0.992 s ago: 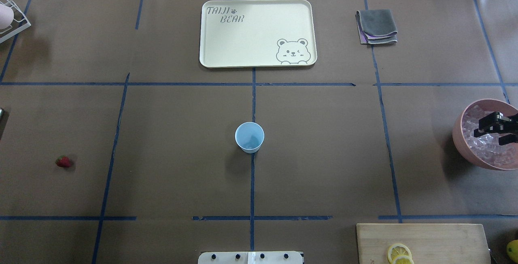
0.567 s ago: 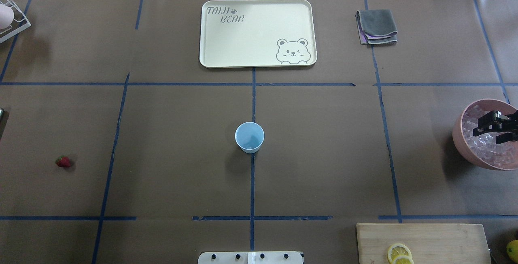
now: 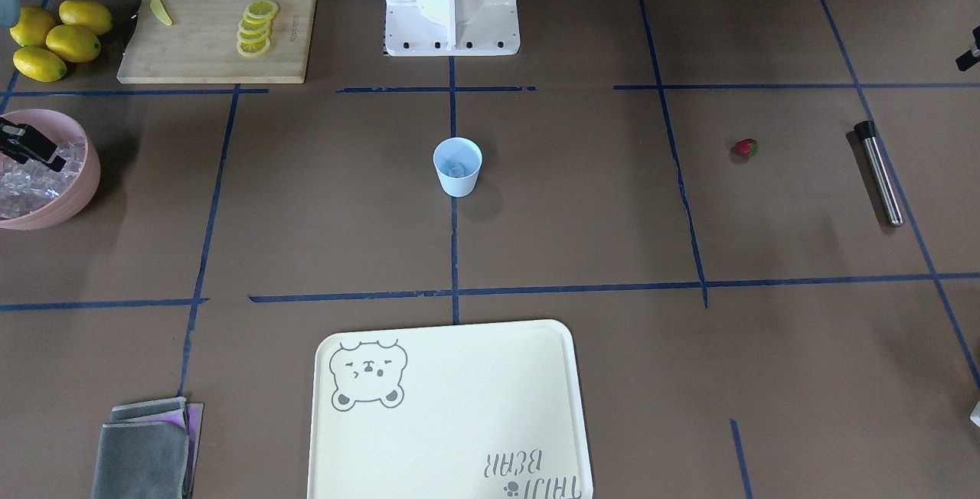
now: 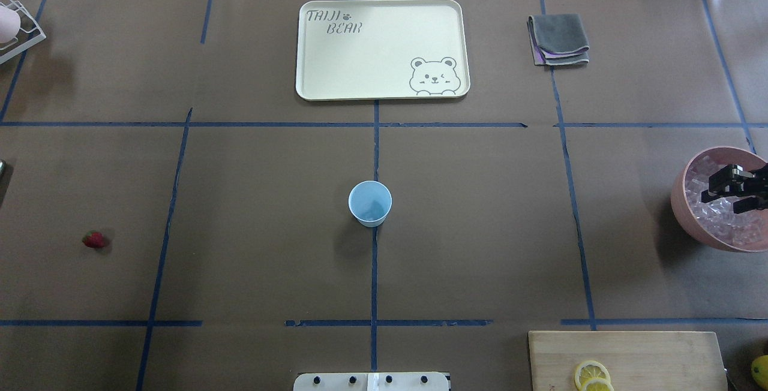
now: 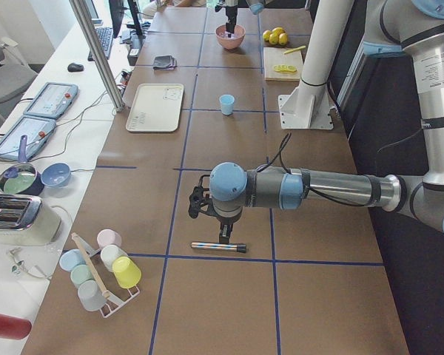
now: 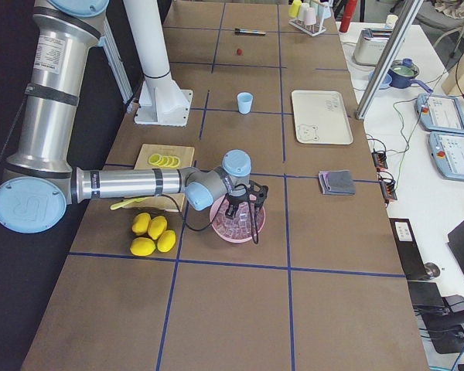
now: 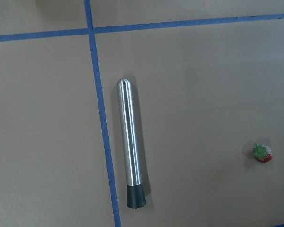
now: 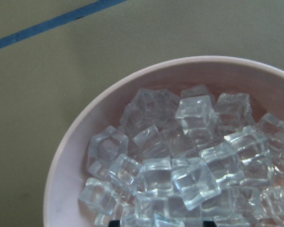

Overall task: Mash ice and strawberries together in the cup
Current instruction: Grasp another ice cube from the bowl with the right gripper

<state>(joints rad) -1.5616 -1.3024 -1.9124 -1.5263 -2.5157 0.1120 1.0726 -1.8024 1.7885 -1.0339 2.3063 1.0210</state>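
Across the surface point(image 4: 480, 229) almost nothing has shifted in the last second: the one movement is at the pink bowl point(image 4: 681, 211) on the robot's right. There the right claw point(image 4: 729, 194) has stayed in place and its spread has narrowed a touch, then all but stopped. Its fingers are parted over the heap, and the wrist view shows the two tips apart with no cube between them. I read this as settling in for a pick, not a finished grasp. The left claw point(image 5: 223, 235) hangs above the steel muddler point(image 7: 130, 146) at the other end; I cannot tell whether it is open or closed. The cup point(image 4: 369, 203) stays upright at the centre with something pale and glassy at its bottom, probably ice. The strawberry point(image 4: 94, 239) lies where it was, well apart from the cup on the left. The ice point(image 8: 189, 175) fills the bowl, so loading goes on and mashing is some way off.
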